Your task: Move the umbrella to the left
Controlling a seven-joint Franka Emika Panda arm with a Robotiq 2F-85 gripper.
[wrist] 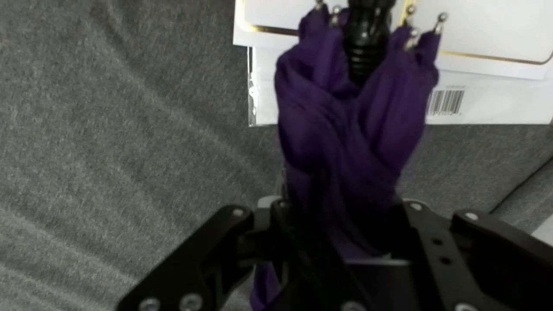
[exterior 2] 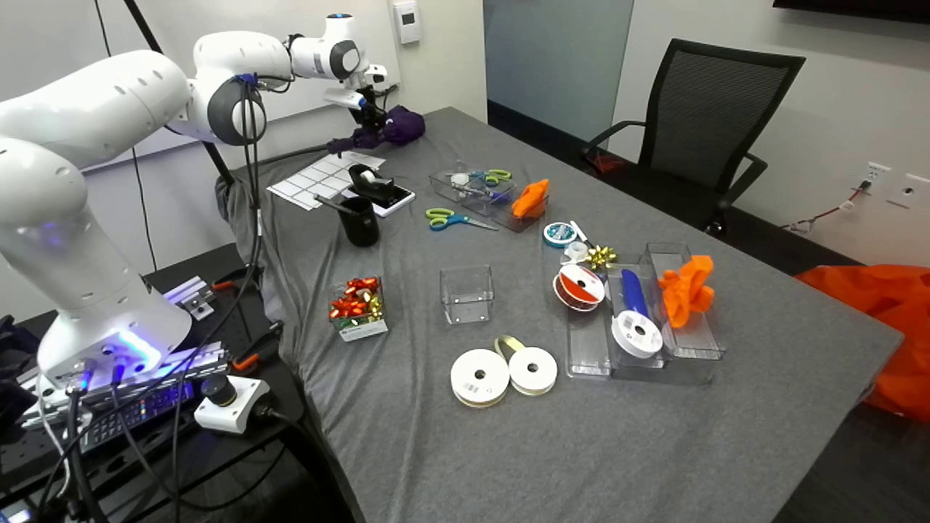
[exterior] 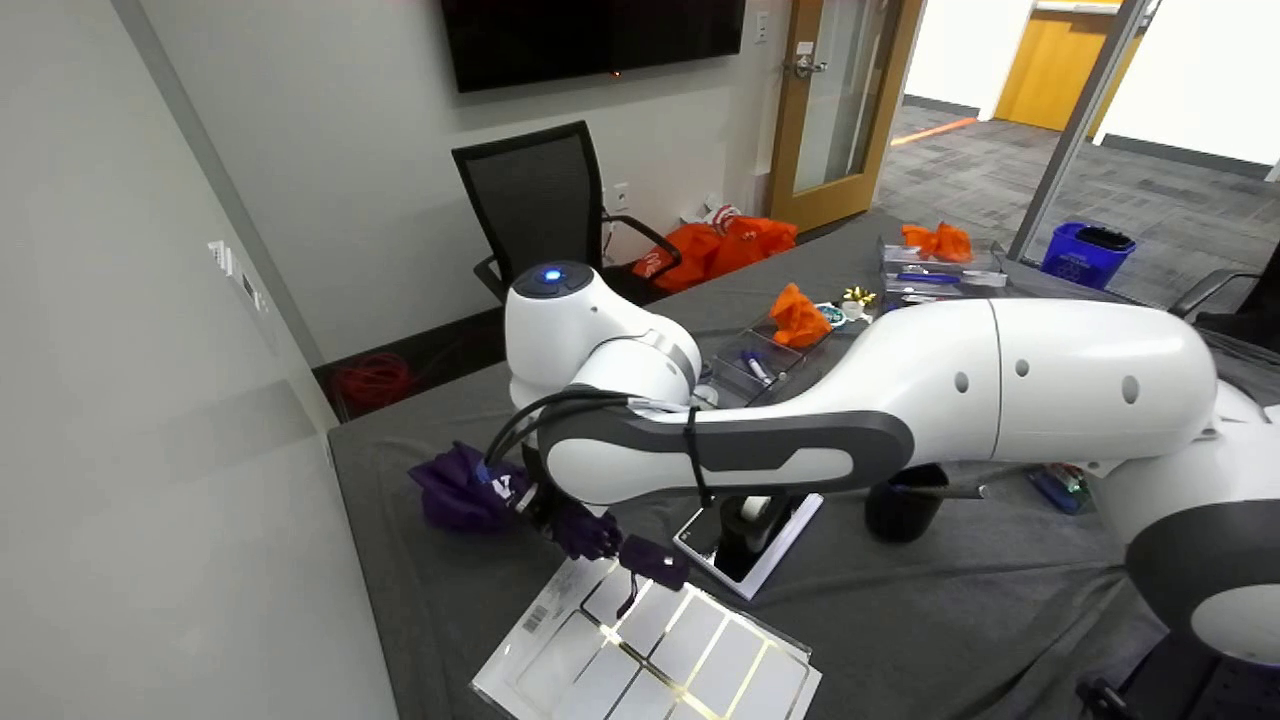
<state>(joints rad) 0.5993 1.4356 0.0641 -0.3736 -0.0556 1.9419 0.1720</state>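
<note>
The umbrella is a purple folded bundle with loose fabric [exterior: 455, 490] at one end and a dark slim handle [exterior: 655, 562] at the other. It also shows in an exterior view [exterior 2: 403, 127] and in the wrist view [wrist: 345, 108]. My gripper [wrist: 343, 211] is partly open around the umbrella's middle, with a finger against each side and the fabric squeezed between them. The gripper also shows in an exterior view [exterior 2: 369, 116]. The umbrella appears held a little above the table, its handle over the paper's edge. The arm partly hides the gripper in an exterior view.
A white paper sheet [exterior: 650, 650] lies under the handle end. A black tape dispenser [exterior 2: 372, 183] and a black pen cup [exterior 2: 360, 221] stand near it. Clear trays [exterior 2: 465, 190] with scissors, pens and orange fabric are further along. A white wall [exterior: 200, 400] borders the table.
</note>
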